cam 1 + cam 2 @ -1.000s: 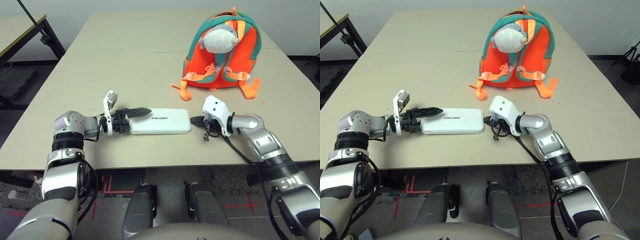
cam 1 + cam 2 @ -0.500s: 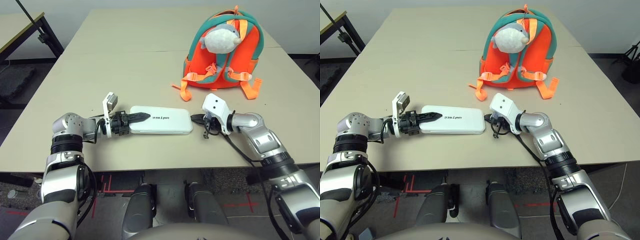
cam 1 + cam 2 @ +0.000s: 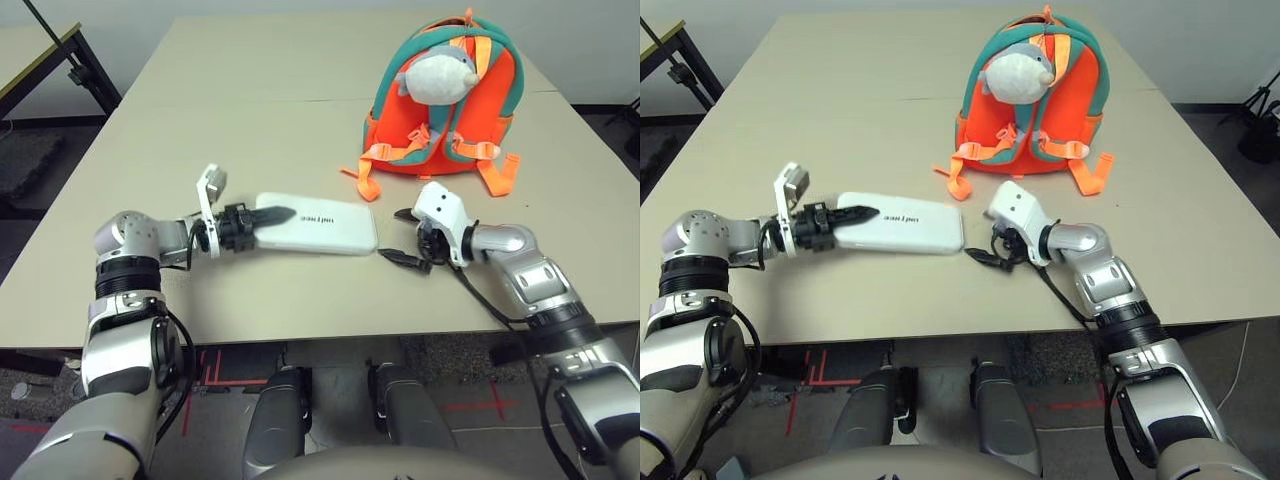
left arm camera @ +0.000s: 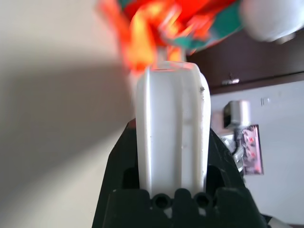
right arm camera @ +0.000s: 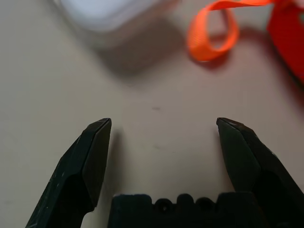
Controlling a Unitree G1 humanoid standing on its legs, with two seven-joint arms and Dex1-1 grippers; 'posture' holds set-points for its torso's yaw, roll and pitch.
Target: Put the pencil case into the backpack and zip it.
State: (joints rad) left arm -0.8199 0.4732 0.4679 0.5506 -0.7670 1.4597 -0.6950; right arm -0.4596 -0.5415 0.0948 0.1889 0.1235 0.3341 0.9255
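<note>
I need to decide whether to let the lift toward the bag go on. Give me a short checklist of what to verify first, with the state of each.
1. Left gripper shut on the pencil case: ok.
2. Grip set at one short end, the far end unsupported: not ok, it may sag.
3. Right gripper jaws open and apart from the case: ok.
4. Backpack upright on the table: ok.
5. Backpack opening unzipped: cannot tell, its strap side faces the robot.

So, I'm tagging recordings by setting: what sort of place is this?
Probably a lab or test room, not a home: plain beige tables pushed together, red tape marks on the floor, and a tripod leg at the edge.
</note>
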